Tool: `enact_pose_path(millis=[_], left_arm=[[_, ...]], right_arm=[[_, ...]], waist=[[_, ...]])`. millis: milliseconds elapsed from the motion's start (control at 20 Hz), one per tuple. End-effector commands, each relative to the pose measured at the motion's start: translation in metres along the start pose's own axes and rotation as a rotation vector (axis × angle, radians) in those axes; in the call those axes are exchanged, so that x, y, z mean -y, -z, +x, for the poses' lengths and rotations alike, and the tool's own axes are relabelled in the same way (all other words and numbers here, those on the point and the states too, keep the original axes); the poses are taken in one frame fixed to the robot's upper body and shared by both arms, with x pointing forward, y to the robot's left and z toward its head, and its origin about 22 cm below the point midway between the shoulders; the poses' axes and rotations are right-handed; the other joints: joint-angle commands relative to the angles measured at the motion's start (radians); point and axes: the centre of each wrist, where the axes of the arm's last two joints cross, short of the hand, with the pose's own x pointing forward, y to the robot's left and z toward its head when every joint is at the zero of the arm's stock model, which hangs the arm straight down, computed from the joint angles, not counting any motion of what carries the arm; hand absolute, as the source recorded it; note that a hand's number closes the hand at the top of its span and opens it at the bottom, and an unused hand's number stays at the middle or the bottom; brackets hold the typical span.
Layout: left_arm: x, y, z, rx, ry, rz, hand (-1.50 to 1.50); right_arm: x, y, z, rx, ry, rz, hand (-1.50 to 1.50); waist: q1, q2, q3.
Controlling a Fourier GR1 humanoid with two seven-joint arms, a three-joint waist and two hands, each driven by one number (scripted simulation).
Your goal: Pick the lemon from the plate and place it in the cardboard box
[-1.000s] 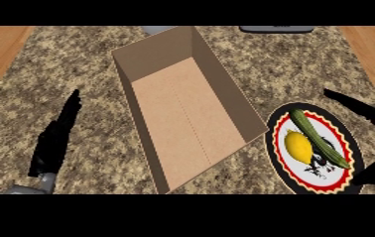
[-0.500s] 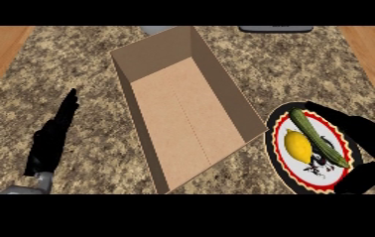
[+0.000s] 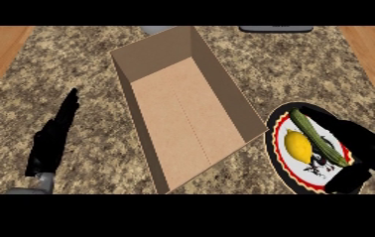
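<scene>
The cardboard box (image 3: pixel 187 112) lies open across the surface's (image 3: pixel 81 57) middle. The plate (image 3: pixel 277 141) sits at the right edge, holding the lemon (image 3: pixel 298 147) beside a cucumber (image 3: pixel 317 136). My right robot hand (image 3: pixel 356 157) overlaps the plate's outer rim; I cannot tell its fingers. I should curl around the lemon alone, clear of the cucumber. My left robot hand (image 3: pixel 51 139) rests open near the left edge.

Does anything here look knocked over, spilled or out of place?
Nothing stands out. The cardboard box sits open and upright, at an angle to the counter edges. The lemon and a green vegetable lie on the plate.
</scene>
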Motion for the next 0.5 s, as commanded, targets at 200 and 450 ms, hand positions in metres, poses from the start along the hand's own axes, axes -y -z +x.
enact_pose_path(millis=[200,450], left_arm=[[-0.002,-0.012,-0.02,-0.001,0.012,0.019,0.0],[0.008,-0.002,0.017,0.002,-0.002,-0.008,0.0]], right_arm=[[-0.024,0.015,0.009,-0.004,0.002,-0.005,-1.5],[-0.002,0.015,-0.009,-0.003,0.02,-0.006,-1.5]], waist=[[0.0,0.0,0.0],[0.002,0.0,0.0]])
